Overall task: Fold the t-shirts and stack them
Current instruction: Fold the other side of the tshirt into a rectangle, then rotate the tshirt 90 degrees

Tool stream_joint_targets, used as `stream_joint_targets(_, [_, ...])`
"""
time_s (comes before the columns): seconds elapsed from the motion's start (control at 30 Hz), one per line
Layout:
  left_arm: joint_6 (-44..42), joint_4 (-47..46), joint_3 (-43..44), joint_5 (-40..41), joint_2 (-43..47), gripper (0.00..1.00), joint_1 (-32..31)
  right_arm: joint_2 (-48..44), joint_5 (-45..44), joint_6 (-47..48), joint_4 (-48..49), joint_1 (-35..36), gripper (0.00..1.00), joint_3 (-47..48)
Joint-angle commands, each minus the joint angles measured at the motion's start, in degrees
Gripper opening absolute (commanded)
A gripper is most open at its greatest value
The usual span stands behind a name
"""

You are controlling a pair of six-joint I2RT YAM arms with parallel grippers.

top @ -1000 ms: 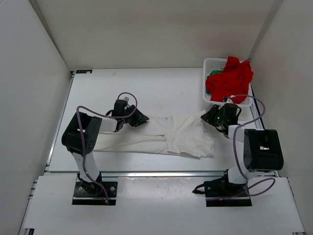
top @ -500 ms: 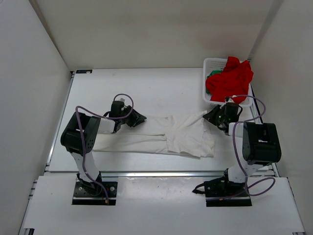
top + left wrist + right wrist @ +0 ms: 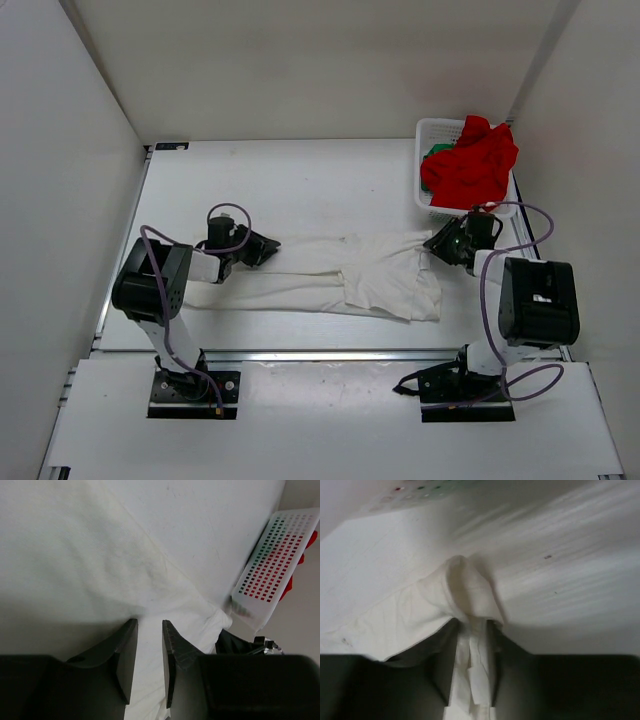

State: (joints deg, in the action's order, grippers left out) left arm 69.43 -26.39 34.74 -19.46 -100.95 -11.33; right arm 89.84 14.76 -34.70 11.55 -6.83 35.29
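as right hand [image 3: 470, 640] grips, cream t-shirt [image 3: 380, 275] bunches.

Recorded: cream shirt [image 3: 340, 275], red shirt [image 3: 470, 165], green shirt [image 3: 436, 153]; basket [image 3: 427, 128] white, grid-patterned; table [image 3: 330, 190] white.

Cream t-shirt [image 3: 340, 275] outstretched — red [image 3: 470, 165], green [image 3: 437, 152] heaped

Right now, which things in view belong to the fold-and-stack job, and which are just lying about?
Job: cream-white t-shirt, pinched by right gripper; red t-shirt and green t-shirt, heaped in the white mesh basket.
Lying about: white mesh basket itself; table.
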Motion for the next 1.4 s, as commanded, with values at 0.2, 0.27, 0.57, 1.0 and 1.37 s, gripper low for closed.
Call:
stream_joint_targets(0.2, [-12.4,7.0,2.3,-1.1,17.0,0.42,5.4,-15.4,-12.4,4.5,-11.5,9.5,0.42,5.0])
stream_joint_targets(0.27, [-16.8,11.1,3.1,-0.7,21.0,0.44,4.6,-16.7,-13.2,4.6,-11.5,14.4,0.36,3.7])
stream_joint_targets(0.57, [-24.2,17.3,-2.1,-2.2,30.7,0.47,-2.5,1.9,-8.4,6.0,-15.7,30.5,0.00,10.6])
stream_joint_targets(1.0, [-27.6,22.7,-4.2,-2.7,36.7,0.49,1.5,58.2,-2.5,16.1,-51.3,29.3,0.00,104.5])
stream_joint_targets(1.37, [-26.2,20.6,-6.2,-3.7,36.2,0.53,1.8,47.0,-8.0,24.1,-58.2,32.2,0.05,124.0])
